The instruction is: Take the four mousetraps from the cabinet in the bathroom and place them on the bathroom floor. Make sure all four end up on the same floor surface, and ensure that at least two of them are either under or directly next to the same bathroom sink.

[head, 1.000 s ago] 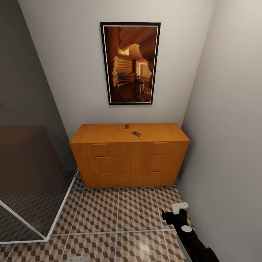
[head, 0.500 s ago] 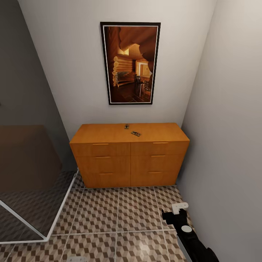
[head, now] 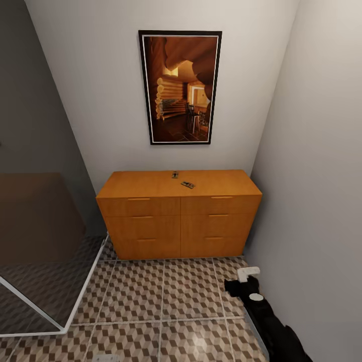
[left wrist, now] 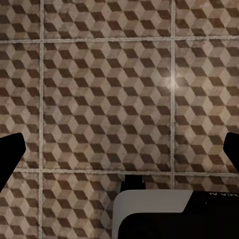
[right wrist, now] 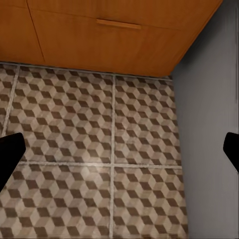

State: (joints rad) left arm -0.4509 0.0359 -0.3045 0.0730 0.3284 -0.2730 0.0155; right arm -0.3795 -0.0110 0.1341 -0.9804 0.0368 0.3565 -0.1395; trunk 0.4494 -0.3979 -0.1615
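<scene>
Two mousetraps [head: 181,180] lie on the far cabinet [head: 179,216]. The right gripper [right wrist: 119,149] hangs wide open above the floor [head: 166,296] near the right wall; the left gripper [left wrist: 119,149] is also wide.

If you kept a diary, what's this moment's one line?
mousetraps: two visible on cabinet top | right gripper: open over bathroom floor | left gripper: open

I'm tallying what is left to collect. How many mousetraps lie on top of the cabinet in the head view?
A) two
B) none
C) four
A: two mousetraps, one near the back edge and one just in front of it, lie on the flat top of the cabinet.
</scene>
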